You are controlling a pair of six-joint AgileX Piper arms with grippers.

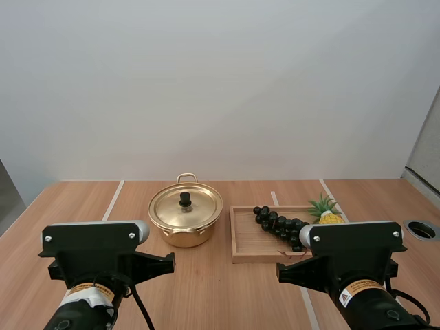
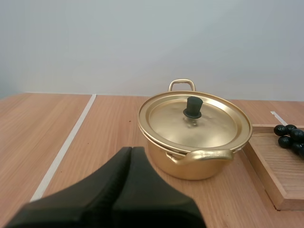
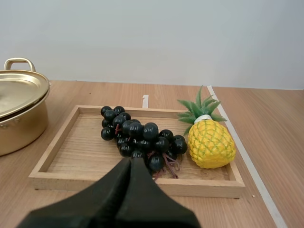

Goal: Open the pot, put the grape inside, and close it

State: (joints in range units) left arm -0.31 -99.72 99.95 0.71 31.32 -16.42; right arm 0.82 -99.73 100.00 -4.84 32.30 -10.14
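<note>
A golden pot (image 1: 185,221) stands in the middle of the table, its lid (image 1: 185,206) on with a black knob (image 1: 185,199). From the left wrist the pot (image 2: 194,142) sits just ahead of my left gripper (image 2: 132,151), whose fingers lie together as one dark wedge, holding nothing. A bunch of dark grapes (image 1: 278,223) lies in a wooden tray (image 1: 244,253) to the pot's right. My right gripper (image 3: 131,162) is shut and empty, its tip at the tray's near edge in front of the grapes (image 3: 140,135).
A small toy pineapple (image 3: 209,140) lies in the tray (image 3: 71,152) beside the grapes, on their right. White lines (image 1: 112,201) run across the wooden table. A round grommet hole (image 1: 422,229) sits at the table's far right.
</note>
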